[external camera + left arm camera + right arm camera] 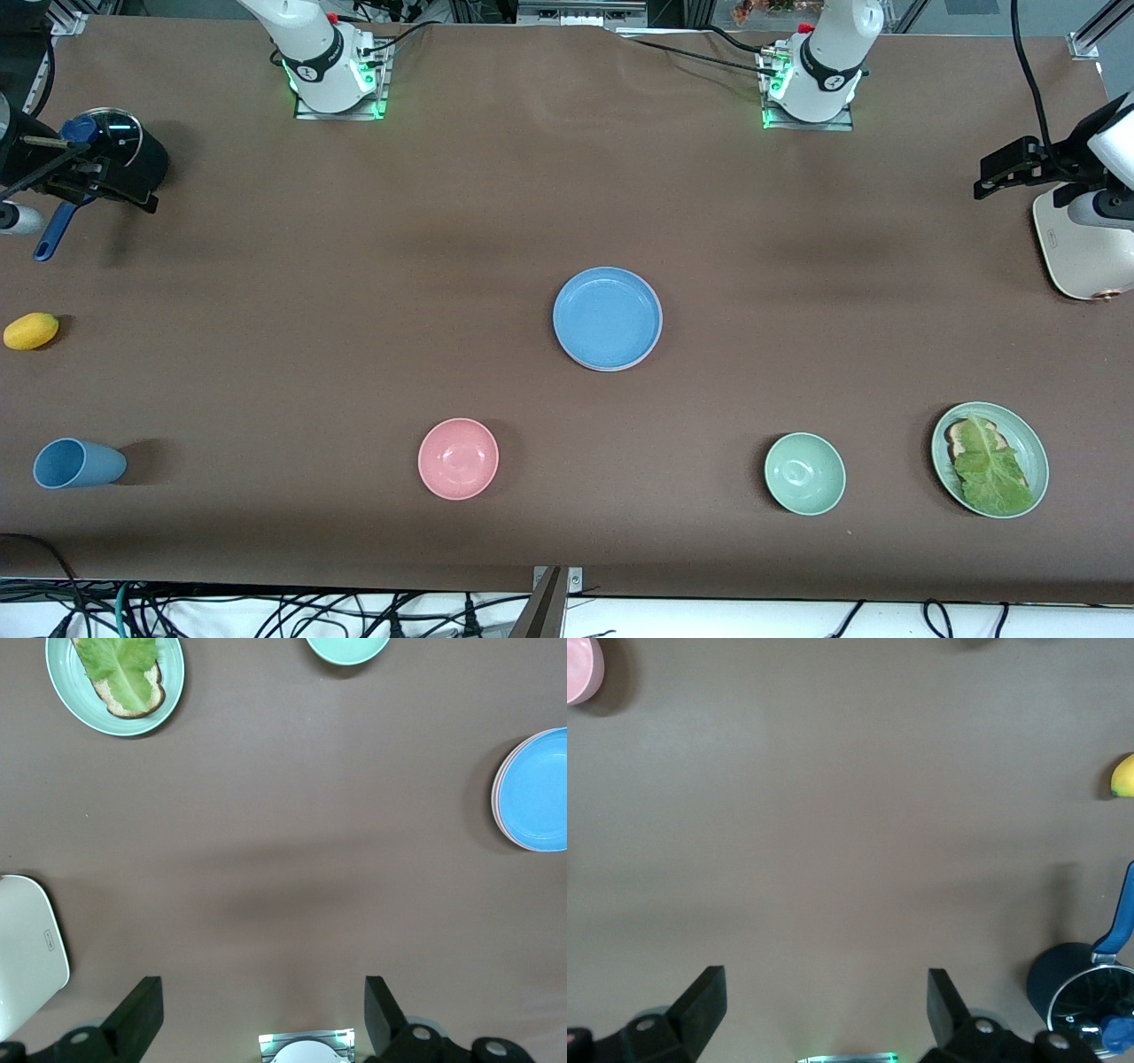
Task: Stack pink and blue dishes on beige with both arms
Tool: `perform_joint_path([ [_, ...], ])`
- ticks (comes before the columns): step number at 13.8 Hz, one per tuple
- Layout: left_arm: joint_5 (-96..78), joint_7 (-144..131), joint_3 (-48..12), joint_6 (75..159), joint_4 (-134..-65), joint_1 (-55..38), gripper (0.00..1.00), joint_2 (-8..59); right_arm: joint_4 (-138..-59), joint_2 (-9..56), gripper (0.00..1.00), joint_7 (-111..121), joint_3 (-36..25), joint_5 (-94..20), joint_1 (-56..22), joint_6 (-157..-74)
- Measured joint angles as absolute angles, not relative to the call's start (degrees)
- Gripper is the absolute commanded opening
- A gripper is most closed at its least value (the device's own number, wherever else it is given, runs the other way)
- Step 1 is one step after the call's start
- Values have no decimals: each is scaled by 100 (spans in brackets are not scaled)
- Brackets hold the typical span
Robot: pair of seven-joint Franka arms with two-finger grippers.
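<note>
The blue plate [607,317] lies at the middle of the table as the top of a stack. In the left wrist view a pink rim [497,793] shows just under the blue plate [539,788]. The beige plate is hidden. My left gripper [997,173] hangs over the left arm's end of the table beside the toaster, open and holding nothing [263,1010]. My right gripper [53,173] hangs over the right arm's end by the black pot, also open and holding nothing [826,1001]. Both are well away from the stack.
Nearer the front camera stand a pink bowl [458,458], a green bowl [804,473] and a green plate [1036,452] with toast and lettuce. A cream toaster [1076,257] is at the left arm's end. A black pot [124,155], yellow fruit [31,330] and blue cup [75,463] are at the right arm's end.
</note>
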State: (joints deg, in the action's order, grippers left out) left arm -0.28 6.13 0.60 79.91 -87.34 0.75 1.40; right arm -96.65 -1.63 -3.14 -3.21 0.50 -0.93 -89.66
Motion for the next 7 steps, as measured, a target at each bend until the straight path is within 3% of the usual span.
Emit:
perform_joint_path([
  [7,-28,613,60,7991,-8734,75,100,140,-9665,-165,100,-314,-200,49,-90,-8973],
])
